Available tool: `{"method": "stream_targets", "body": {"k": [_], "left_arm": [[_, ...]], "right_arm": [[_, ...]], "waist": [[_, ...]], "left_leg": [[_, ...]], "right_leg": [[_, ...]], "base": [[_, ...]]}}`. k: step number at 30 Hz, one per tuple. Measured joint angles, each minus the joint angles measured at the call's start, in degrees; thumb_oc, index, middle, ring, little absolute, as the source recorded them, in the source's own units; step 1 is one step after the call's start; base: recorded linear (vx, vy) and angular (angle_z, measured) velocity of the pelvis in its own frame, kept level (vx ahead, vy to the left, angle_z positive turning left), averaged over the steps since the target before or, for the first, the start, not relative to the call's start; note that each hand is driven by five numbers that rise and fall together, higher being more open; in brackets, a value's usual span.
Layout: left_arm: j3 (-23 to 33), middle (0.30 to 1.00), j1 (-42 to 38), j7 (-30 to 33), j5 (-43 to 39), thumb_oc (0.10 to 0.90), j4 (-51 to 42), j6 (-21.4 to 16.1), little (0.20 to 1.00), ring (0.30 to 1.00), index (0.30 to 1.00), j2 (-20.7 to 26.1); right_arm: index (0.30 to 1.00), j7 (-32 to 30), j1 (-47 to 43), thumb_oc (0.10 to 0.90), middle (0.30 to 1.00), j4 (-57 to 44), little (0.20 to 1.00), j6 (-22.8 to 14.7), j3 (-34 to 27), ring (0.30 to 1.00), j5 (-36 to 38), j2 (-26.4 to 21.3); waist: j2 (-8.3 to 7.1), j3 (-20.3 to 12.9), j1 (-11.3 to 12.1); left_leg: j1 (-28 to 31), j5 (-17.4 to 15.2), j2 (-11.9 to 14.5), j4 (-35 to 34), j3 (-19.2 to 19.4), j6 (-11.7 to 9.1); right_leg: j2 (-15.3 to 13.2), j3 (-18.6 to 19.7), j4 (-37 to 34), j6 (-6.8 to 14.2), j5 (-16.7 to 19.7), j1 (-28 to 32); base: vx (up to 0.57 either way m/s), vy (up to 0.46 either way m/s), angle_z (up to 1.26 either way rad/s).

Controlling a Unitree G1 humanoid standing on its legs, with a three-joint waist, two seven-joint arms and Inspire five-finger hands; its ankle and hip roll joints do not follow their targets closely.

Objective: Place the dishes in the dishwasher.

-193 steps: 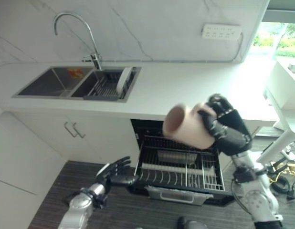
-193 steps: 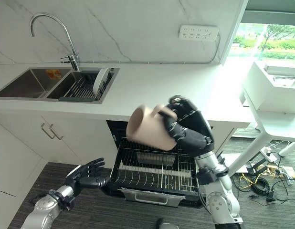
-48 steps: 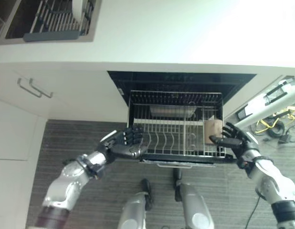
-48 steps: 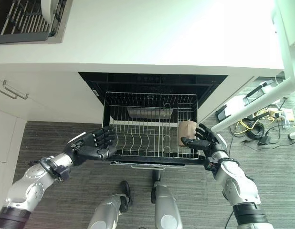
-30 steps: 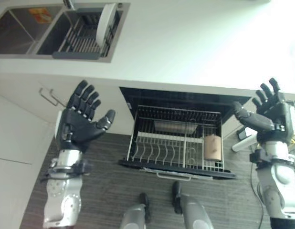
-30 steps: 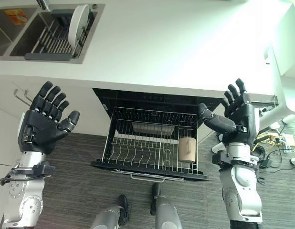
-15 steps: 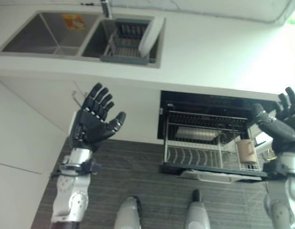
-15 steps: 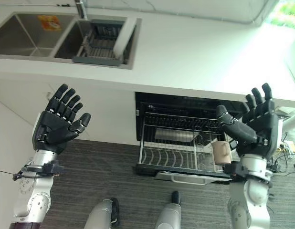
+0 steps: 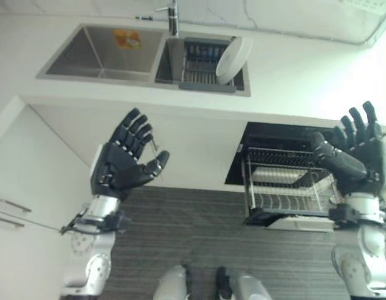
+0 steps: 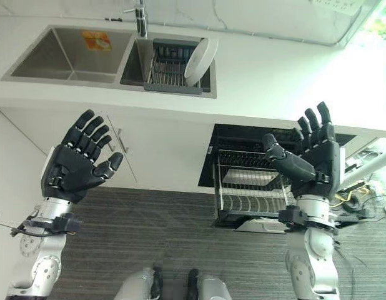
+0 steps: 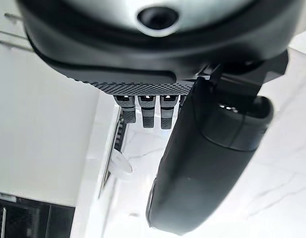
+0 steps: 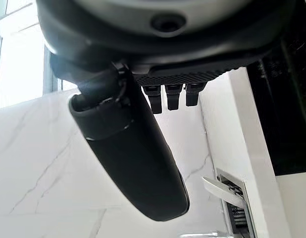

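A white plate [image 10: 197, 61] stands on edge in the dark drying rack [image 10: 163, 70] inside the sink's right basin; it also shows in the wrist views [image 11: 118, 166] [image 12: 217, 186]. Below the counter the dishwasher's wire rack [image 10: 246, 187] is pulled out, with a pale tray at its back. My left hand [image 10: 74, 165] is raised, open and empty, in front of the cabinet at the left. My right hand [image 10: 313, 160] is raised too, open and empty, and covers the right part of the wire rack.
A double steel sink [image 10: 62, 53] with a faucet [image 10: 140, 17] is set in the white counter [image 10: 280, 78]. White cabinet doors with bar handles [image 10: 122, 150] stand left of the dishwasher. Dark wood-look floor [image 10: 155, 231] lies below.
The camera has swung, so the sink and dishwasher sit further right in view. Both hands stay raised and open. The beige cup in the rack is now hidden behind my right hand.
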Motion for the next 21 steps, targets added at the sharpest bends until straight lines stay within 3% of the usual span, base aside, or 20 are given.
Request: {"method": "stream_targets", "body": {"k": [5, 14, 17, 18, 19, 21], "left_arm": [[0.22, 0.9, -1.15, -0.77, 0.2, 0.8, -2.27, -0.27, 0.9, 0.9, 0.9, 0.05], [0.22, 0.9, -0.89, -1.14, -0.28, 0.8, -2.99, -1.08, 0.9, 0.9, 0.9, -0.1], [-0.09, 0.9, -1.09, -1.15, -0.27, 0.8, -2.99, -1.68, 0.9, 0.9, 0.9, -0.5], [-0.16, 0.9, -1.15, -1.18, -0.27, 0.8, -2.98, -1.76, 0.9, 0.9, 0.9, -0.7], [-0.29, 0.9, -1.07, -1.3, -0.26, 0.8, -2.84, -2.07, 0.9, 0.9, 0.9, -1.06], [-0.8, 0.9, 0.42, -2.32, -0.26, 0.8, -2.93, -3.19, 0.9, 0.9, 0.9, -1.78]], "right_arm": [[0.9, 0.21, -0.21, 0.8, 0.9, -0.06, 0.9, 1.44, -0.19, 0.9, -2.19, -0.26], [0.9, 0.24, -0.47, 0.8, 0.9, -0.05, 0.9, 3.9, -0.19, 0.9, -5.27, -0.64], [0.9, 0.24, -0.48, 0.8, 0.9, 0.3, 0.9, 4.52, -0.19, 0.9, -5.28, -1.87], [0.9, 0.35, -0.66, 0.8, 0.9, 0.67, 0.9, 4.44, -0.12, 0.9, -5.29, -1.9], [0.9, 0.98, -1.4, 0.8, 0.9, 2.68, 0.9, 4.63, 0.0, 0.9, -5.28, -1.9], [0.9, 1.16, -1.15, 0.8, 0.9, 4.01, 0.9, 4.75, 0.05, 0.9, -5.38, -1.65]], "waist": [[0.39, -0.19, -0.2], [1.32, -0.77, -0.21], [1.24, -0.77, -0.01], [0.45, -0.62, 0.22], [-1.81, 0.33, 0.44], [-0.88, 0.46, 0.39]], "left_leg": [[2.55, 2.13, -0.94, -3.78, 0.76, 1.25], [5.1, 4.48, -0.05, -7.96, 0.49, -0.72], [6.73, 6.95, -0.13, -10.67, 2.54, -3.72], [6.34, 8.14, -0.63, -9.46, 3.42, -5.4], [3.64, 9.72, -0.78, -2.3, 4.72, -7.74], [-0.22, 6.66, 5.22, -1.19, 7.43, -6.81]], "right_leg": [[-0.47, 0.14, -2.94, 0.51, 1.79, 1.94], [0.87, -0.25, -3.33, -0.54, 1.48, 3.15], [0.29, -0.85, -2.24, -1.58, 0.73, 3.06], [-0.34, -0.77, -1.0, -2.21, -0.17, 2.31], [-2.58, 0.17, 1.22, -3.15, -1.82, 2.05], [0.08, -0.05, 0.28, -2.99, -1.85, 3.73]], "base": [[0.04, -0.084, -0.05], [0.03, -0.096, 0.01], [0.05, -0.123, 0.05], [0.08, 0.011, 0.07], [0.19, 0.205, 0.13], [0.26, 0.294, 0.07]]}}
